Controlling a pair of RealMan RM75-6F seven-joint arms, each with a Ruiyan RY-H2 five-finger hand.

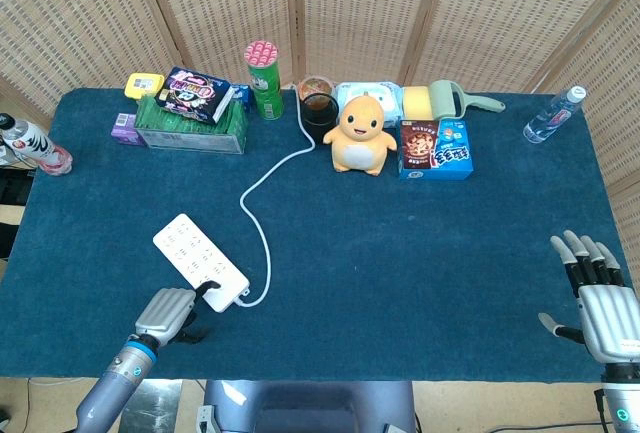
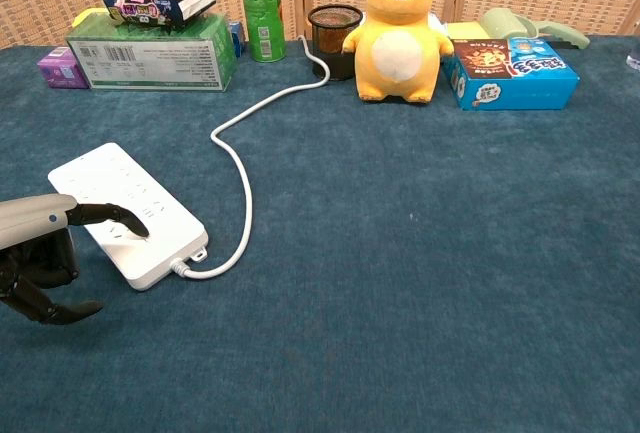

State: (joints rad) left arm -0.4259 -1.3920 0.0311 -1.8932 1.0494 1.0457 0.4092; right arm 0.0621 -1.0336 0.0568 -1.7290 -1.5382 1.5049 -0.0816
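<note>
In the head view, the white power strip (image 1: 200, 262) is seen lying flat on the blue table cover (image 1: 420, 253), toward the near left edge, with its white cord (image 1: 262, 203) running in curves up to the back row. The left hand (image 1: 168, 315) is placed at the strip's near end, one dark fingertip stretched onto it; nothing is grasped. The right hand (image 1: 600, 298) is set at the near right corner, well apart from everything, fingers extended and spread, released. Along the far edge an orange plush toy (image 1: 359, 134), a green box (image 1: 192, 125), a green can (image 1: 264, 79) and a blue snack box (image 1: 435, 148) are lined up.

In the chest view, the left hand (image 2: 40, 253) is shown at the left border, one finger laid on the power strip (image 2: 130, 213) near its front end, the other fingers curled beneath, holding nothing. The cord (image 2: 240, 153) is seen leaving the strip's near corner. The right hand is not shown here.
</note>
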